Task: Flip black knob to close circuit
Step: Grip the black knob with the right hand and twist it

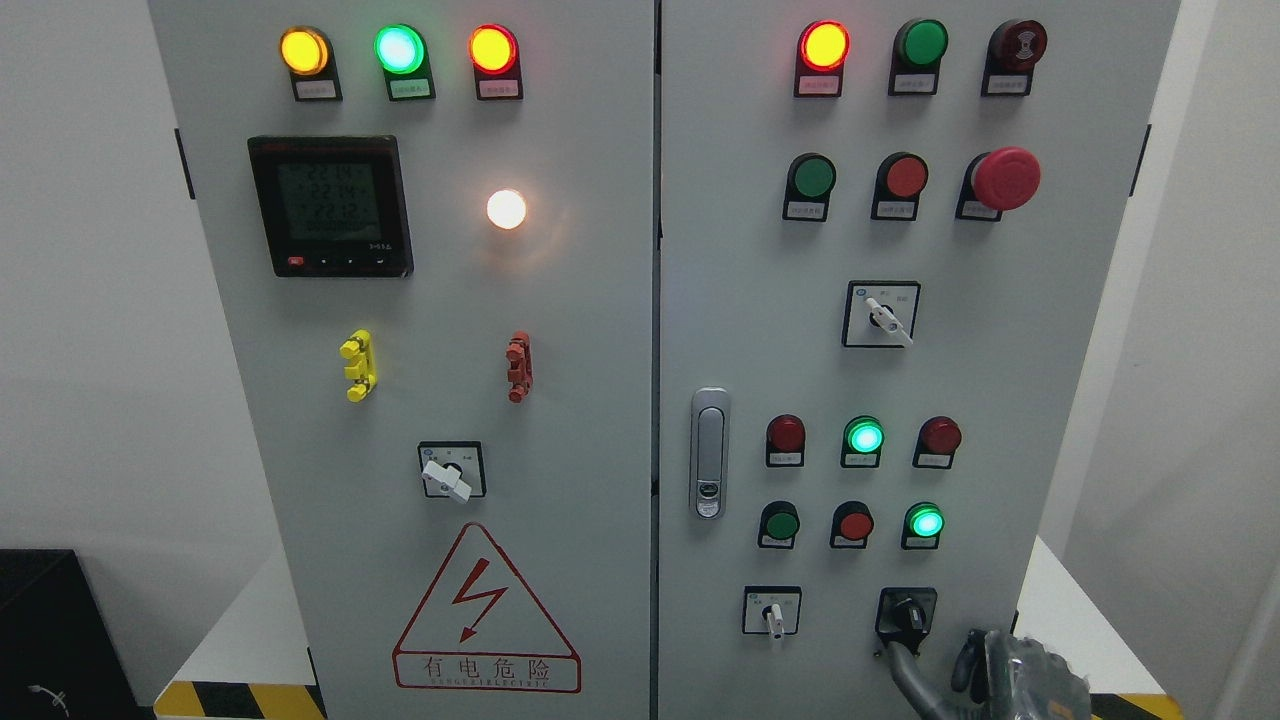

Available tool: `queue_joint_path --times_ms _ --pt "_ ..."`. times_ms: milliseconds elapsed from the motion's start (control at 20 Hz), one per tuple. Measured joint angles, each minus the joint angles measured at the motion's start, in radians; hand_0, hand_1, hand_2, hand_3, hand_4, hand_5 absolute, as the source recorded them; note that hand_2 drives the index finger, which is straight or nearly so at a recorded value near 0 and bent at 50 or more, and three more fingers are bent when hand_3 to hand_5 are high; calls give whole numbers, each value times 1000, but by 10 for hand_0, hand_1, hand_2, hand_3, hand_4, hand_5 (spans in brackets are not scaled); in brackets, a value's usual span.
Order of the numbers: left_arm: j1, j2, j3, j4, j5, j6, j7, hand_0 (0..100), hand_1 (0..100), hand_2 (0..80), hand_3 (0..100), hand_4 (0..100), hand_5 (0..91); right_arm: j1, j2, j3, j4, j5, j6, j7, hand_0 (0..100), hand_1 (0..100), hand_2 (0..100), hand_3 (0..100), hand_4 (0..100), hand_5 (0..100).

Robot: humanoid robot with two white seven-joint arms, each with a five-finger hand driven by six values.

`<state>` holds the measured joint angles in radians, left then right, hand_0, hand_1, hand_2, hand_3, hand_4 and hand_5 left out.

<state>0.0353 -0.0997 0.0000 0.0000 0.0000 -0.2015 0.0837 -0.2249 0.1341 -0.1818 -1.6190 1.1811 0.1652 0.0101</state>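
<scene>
Rising from the bottom edge at the lower right, the right hand (985,665) is the nearest thing to the camera; its dark fingers (905,672) reach up toward the black knob (907,615). One finger (897,655) ends right at the knob's lower edge, seemingly touching it, though whether the fingers are curled around it or merely resting against it cannot be told, since most of the hand is cut off by the frame.

That black knob sits in a black square plate at the bottom of the right door of the grey cabinet (600,300), and serves as the landmark for everything else. Just to its left is a white-handled selector switch (772,612). Directly above the knob is a lit green lamp (925,522), with a red button (853,524) and a dark green button (779,523) in the same row further left. Higher still above the knob is another white selector (882,314), and above that a large red mushroom button (1003,179). Left of the knob and higher up, by the door seam, is a silver door handle (709,452).

Far left of the knob, on the left door, is a red lightning warning triangle (486,610), with a third white selector (450,472) above it. Well up and left from the knob are a dark digital meter (330,205) and a glowing white lamp (506,209).
</scene>
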Motion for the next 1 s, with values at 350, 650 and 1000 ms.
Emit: queue_joint_path --times_ms 350,650,1000 --pt "0 0 0 0 0 2 0 120 556 0 0 0 0 -12 0 -7 16 1 1 -3 0 155 794 932 786 824" --pt "0 0 0 0 0 5 0 120 556 0 0 0 0 -16 1 -19 22 1 1 0 0 160 795 932 787 823" --pt "0 0 0 0 0 1 0 120 556 0 0 0 0 -27 1 -30 29 0 1 2 0 162 793 932 786 823"
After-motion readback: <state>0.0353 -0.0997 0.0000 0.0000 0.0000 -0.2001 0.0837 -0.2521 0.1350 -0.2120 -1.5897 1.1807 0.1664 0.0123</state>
